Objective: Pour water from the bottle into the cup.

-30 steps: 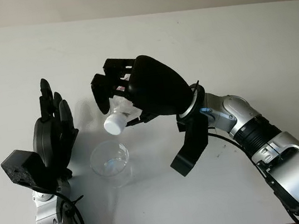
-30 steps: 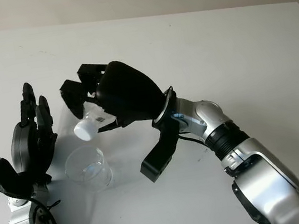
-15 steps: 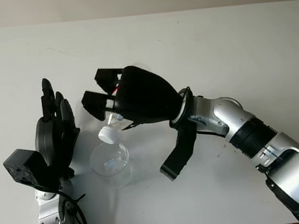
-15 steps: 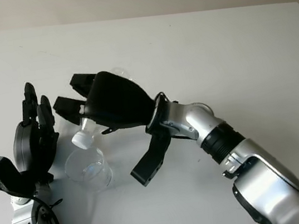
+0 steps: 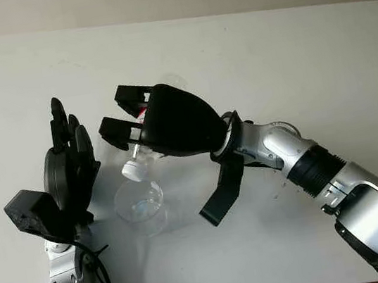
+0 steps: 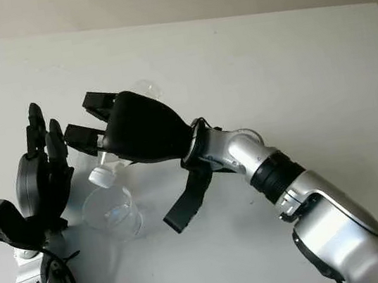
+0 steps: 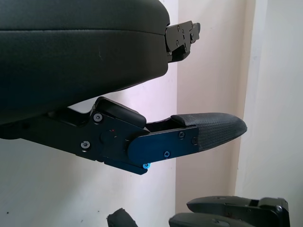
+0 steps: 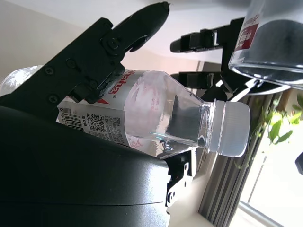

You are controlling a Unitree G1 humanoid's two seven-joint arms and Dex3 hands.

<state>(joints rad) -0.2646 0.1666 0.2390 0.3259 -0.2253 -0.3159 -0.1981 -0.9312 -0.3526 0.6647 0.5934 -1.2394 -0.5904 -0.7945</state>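
One bottle (image 8: 156, 118), capped, tilted neck-down over cup (image 5: 139, 204), gripped by right hand (image 5: 168, 123); left hand (image 5: 71, 170) open beside cup.

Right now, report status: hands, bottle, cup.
Right hand shut on bottle, tipped neck-down over glass cup. White cap on; no water flowing. Left hand open beside cup.

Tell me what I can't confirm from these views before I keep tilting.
- Bottle body: in the head views the right hand covers it; cap pokes out.
- Water level: not readable in the right wrist view; fingers and label cover it.
- Cup contents: too faint to tell.
- Left hand, open beside the cup: contact with it unclear.
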